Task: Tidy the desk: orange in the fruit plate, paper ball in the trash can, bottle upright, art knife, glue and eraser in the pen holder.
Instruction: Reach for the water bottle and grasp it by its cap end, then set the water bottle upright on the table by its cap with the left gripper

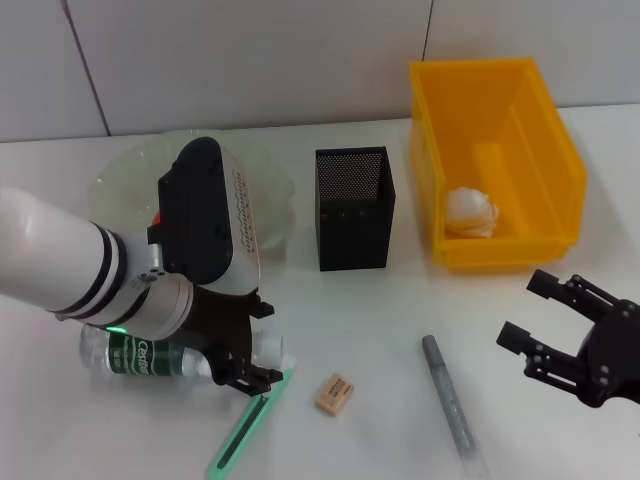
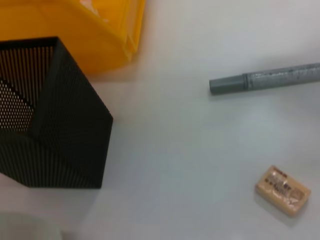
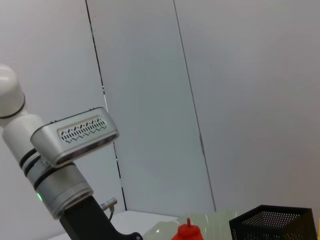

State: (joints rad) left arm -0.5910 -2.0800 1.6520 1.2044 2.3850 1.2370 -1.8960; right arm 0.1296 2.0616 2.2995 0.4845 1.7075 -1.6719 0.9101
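The left gripper [image 1: 245, 365] straddles the lying bottle [image 1: 150, 355], fingers spread at its cap end, green art knife [image 1: 250, 420] just beside. The right gripper [image 1: 535, 315] hovers open, well apart.

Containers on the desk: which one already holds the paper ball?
The yellow bin, at the far right; the white paper ball lies on its floor. The black mesh pen holder shows nothing inside, and the green plate is largely hidden.
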